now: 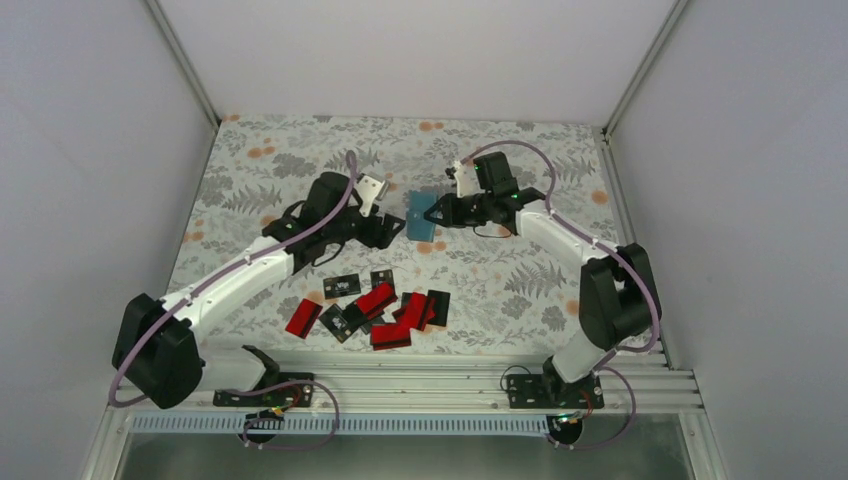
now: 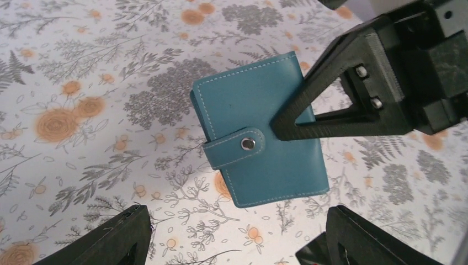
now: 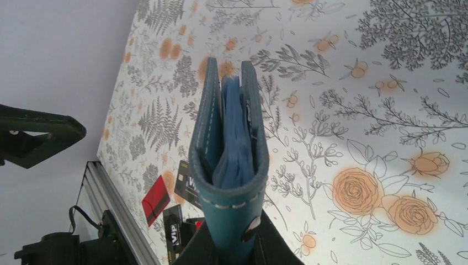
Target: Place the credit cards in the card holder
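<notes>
The teal card holder [image 1: 420, 217] is held off the flowered table with its strap snapped closed [image 2: 248, 144]. My right gripper [image 1: 438, 213] is shut on it from the right. In the right wrist view the card holder [image 3: 230, 138] stands edge-on between the jaws, its pale blue inner pockets showing. My left gripper [image 1: 386, 229] stands open just left of it, and both fingertips [image 2: 118, 234] sit wide apart beside the card holder [image 2: 259, 165] without touching it. The red and black credit cards [image 1: 372, 306] lie in a loose pile nearer the arm bases.
Grey walls close in the table on three sides. An aluminium rail [image 1: 420, 375] runs along the near edge. Two lone black cards [image 1: 341, 286] lie between the pile and my left arm. A red card [image 3: 155, 200] and a black VIP card [image 3: 187, 186] show below the card holder.
</notes>
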You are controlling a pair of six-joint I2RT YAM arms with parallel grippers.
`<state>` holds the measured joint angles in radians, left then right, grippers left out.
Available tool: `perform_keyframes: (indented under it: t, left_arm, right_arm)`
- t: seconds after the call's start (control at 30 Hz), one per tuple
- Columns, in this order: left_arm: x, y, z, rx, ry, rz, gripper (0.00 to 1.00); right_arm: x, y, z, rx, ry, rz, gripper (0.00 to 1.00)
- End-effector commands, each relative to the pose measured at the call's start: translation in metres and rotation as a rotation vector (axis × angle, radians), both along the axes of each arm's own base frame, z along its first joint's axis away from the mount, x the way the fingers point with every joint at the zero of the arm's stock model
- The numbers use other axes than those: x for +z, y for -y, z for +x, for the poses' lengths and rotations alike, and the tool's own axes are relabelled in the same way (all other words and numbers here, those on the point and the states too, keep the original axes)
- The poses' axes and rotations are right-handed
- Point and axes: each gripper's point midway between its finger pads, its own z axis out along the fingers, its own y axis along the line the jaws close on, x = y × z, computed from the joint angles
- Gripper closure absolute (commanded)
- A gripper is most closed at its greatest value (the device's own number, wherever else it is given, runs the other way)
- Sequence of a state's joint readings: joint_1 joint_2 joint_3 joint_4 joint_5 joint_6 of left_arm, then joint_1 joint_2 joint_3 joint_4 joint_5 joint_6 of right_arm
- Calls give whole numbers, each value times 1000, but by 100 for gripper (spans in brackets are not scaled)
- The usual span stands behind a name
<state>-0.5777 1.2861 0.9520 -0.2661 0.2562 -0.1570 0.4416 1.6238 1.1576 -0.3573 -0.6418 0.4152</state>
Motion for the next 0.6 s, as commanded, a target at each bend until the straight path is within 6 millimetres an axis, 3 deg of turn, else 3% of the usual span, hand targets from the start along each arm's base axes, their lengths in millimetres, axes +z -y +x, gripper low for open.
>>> perform_keyframes:
  t: [0.0, 0.13, 0.17, 0.23, 0.57]
  left_arm:
    - [-5, 6, 19, 94, 45, 61, 21]
    - [-25, 24, 26, 88, 20, 112, 21]
    - [-30, 27, 27, 86, 14, 124, 21]
    - [-38, 32, 29, 86, 3, 139, 21]
    - [-70, 33, 37, 117, -42, 198, 21]
  right_arm:
    - [-9, -1, -1, -2, -28, -25, 96]
    - [-13, -4, -6, 13, -60, -11, 96]
    - [-24, -5, -6, 17, -92, -20, 96]
    - [-27, -6, -6, 21, -108, -19, 96]
    - [-24, -11, -13, 51, -143, 18, 96]
